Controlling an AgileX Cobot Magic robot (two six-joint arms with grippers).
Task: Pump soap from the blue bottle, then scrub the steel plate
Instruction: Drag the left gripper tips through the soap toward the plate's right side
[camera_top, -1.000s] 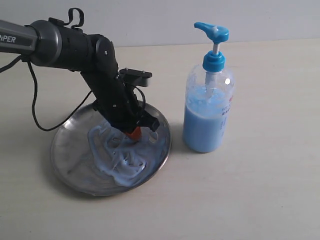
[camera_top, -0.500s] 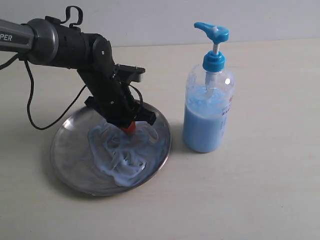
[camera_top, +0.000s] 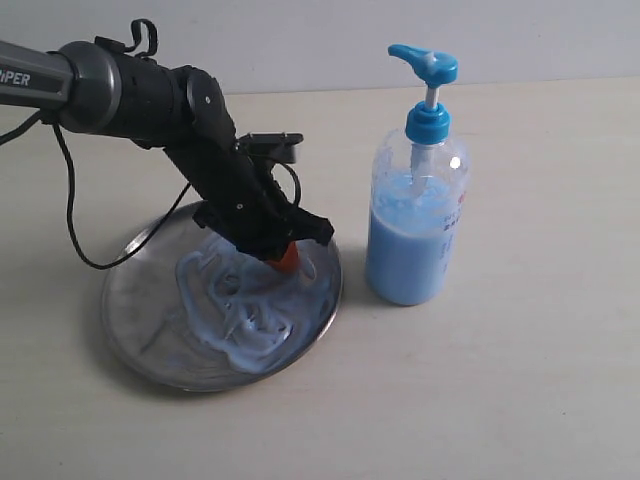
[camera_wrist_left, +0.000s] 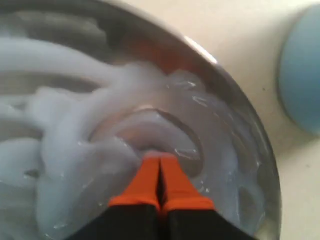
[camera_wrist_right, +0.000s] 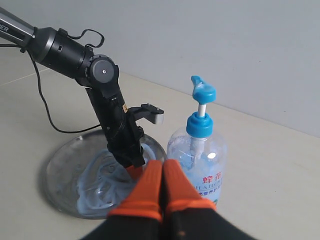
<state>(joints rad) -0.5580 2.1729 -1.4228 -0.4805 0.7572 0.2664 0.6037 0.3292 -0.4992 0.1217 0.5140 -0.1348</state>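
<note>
The pale tabletop (camera_top: 520, 390) carries a steel plate (camera_top: 135, 312) on the left. The blue bottle (camera_top: 412, 235) stands upright just beside it.

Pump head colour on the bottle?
Bright blue pump head, clearest in the exterior view.

Pale beige desk (camera_top: 520, 400), matte and plain, is seen in all views. A blank grey-white wall (camera_top: 300, 40) is met at the desk's far edge. Soft shadows are cast on the desk. Nothing else is noted.
</note>
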